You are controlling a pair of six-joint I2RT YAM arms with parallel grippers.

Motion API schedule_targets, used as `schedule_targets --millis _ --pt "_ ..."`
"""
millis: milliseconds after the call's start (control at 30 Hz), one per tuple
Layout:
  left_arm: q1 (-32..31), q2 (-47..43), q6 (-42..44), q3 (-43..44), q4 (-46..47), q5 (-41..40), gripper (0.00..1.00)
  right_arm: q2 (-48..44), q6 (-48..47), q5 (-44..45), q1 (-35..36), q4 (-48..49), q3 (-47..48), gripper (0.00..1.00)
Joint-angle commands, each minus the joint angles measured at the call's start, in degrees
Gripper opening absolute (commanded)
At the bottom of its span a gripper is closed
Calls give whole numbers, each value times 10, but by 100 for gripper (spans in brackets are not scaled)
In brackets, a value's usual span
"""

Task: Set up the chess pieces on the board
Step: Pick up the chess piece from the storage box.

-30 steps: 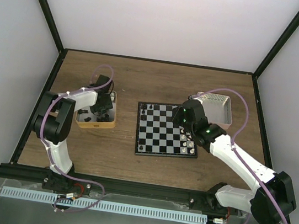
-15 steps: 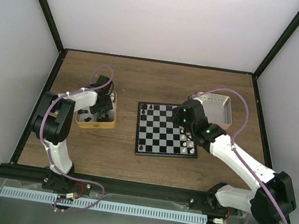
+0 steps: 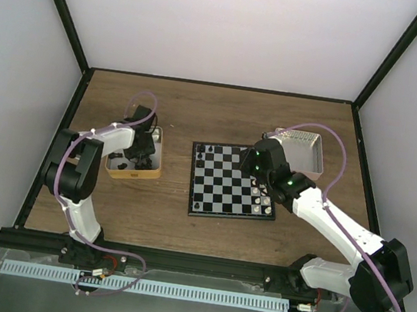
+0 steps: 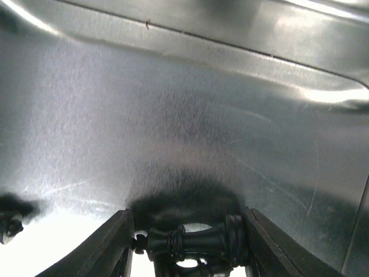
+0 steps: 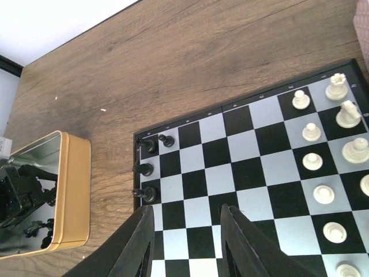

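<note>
The left claw (image 4: 187,222) is down inside the gold tin (image 3: 134,174) on the left side of the counter (image 3: 199,112). Its two fingers are closed on a black chess piece (image 4: 190,241) that lies on its side across the gap, with one end against each finger. The piece sits low against the tin's shiny metal floor. Another black piece (image 4: 8,226) lies off to the left on the same floor, only partly in view.

The right claw (image 5: 185,210) hovers over the board (image 5: 230,173) with its fingers parted and nothing between them. The board lies flat near the middle of the counter, well apart from the gold tin.

Four black pieces on the board (image 5: 147,194) stand upright along its left edge, clustered near the far corner. The white pieces (image 5: 314,161) stand in two files along the board's right side. From the right wrist view, a few more black pieces in the tin (image 5: 34,231) can be seen beside the dark body of the left arm.

A silver tin (image 3: 302,150) rests on the counter just beyond the board's far right corner, partly behind the right arm.
</note>
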Motion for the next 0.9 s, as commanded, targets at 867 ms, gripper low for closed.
schedule_targets --millis 867 --pt "-190 -211 -135 -40 59 272 52 -46 -103 -310 0 366 -175 71"
